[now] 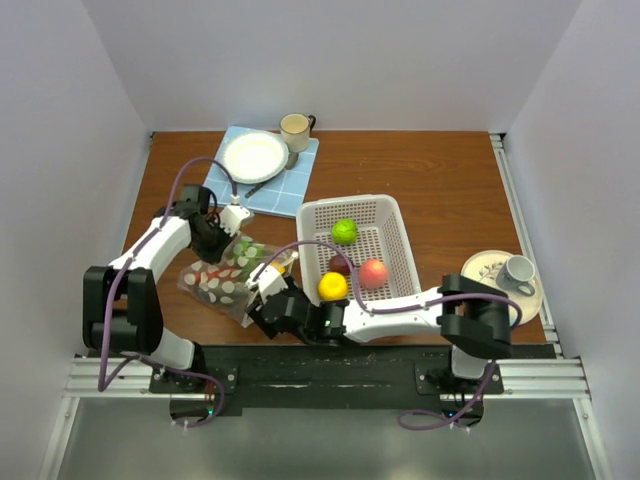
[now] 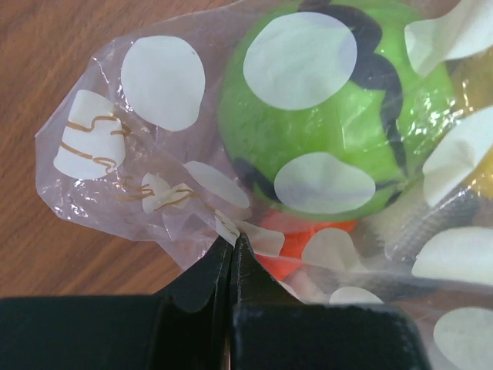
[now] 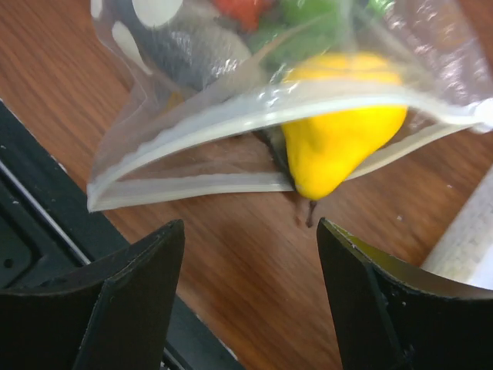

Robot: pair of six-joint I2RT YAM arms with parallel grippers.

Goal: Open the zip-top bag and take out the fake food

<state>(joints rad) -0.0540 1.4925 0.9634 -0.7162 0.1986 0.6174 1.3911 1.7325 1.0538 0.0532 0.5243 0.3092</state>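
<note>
On desk, zip-top bag laid left of white basket. Bag corner pinched by closed left hand. At open bag mouth, right hand held wide open; yellow fake food seen protruding.

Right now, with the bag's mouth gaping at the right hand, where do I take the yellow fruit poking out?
Grip the yellow fruit across its tapered, stemmed end, which sticks out past the zip-top bag's open rim. Come straight in from the mouth side with the open right hand; the left hand pinches the bag's far end.
</note>
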